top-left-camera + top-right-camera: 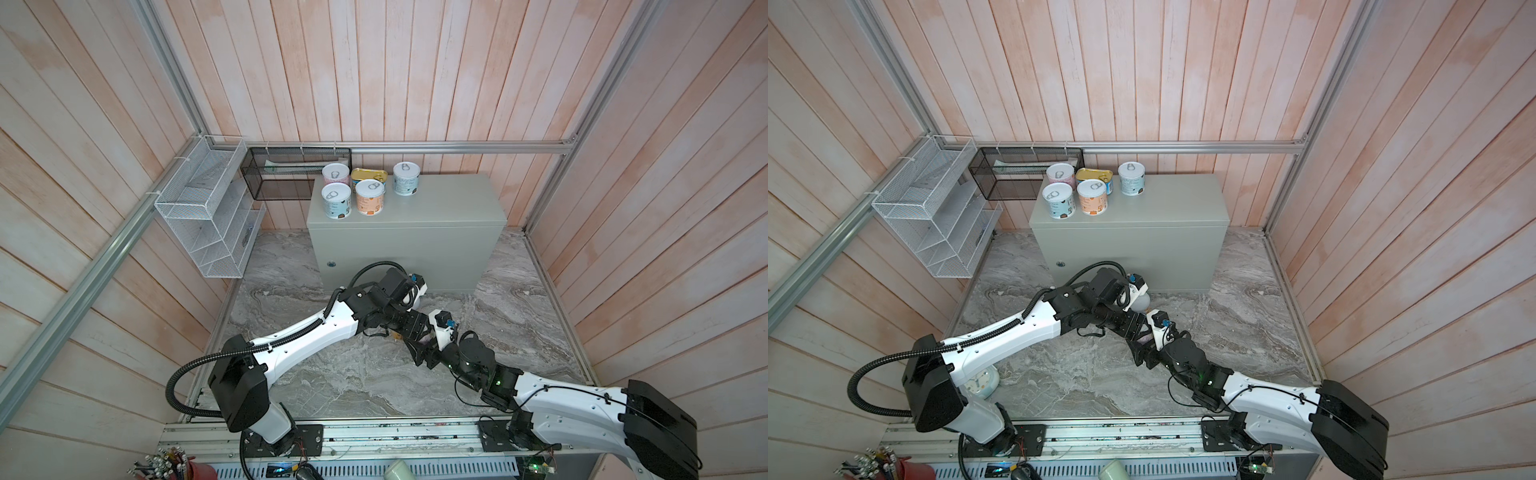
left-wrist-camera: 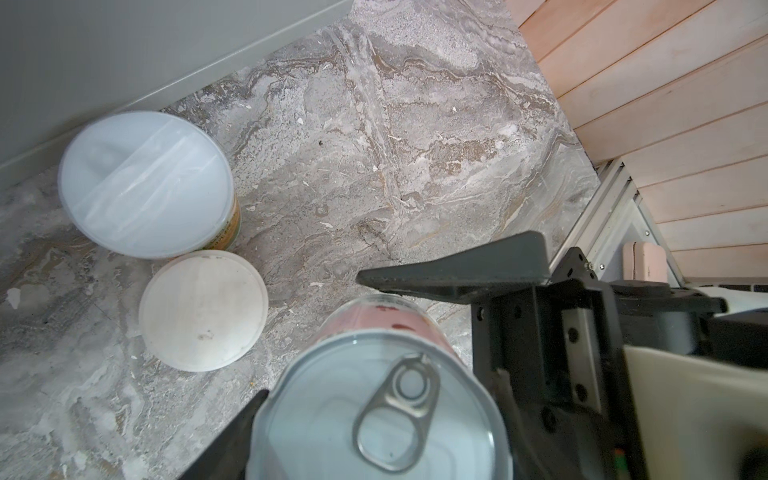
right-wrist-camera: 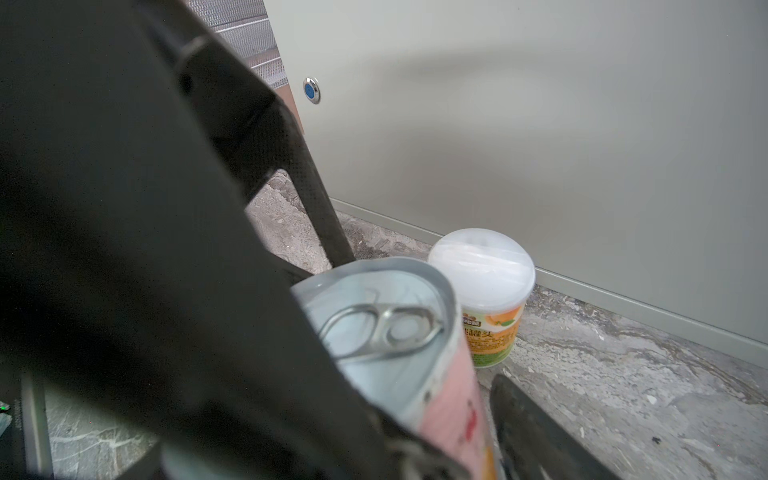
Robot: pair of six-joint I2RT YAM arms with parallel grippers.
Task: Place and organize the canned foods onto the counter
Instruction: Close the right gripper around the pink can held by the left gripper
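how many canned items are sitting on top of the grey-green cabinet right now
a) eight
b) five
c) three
b: the counter top holds a pink can, a front blue can, an orange can, a right blue can and the gold tin.
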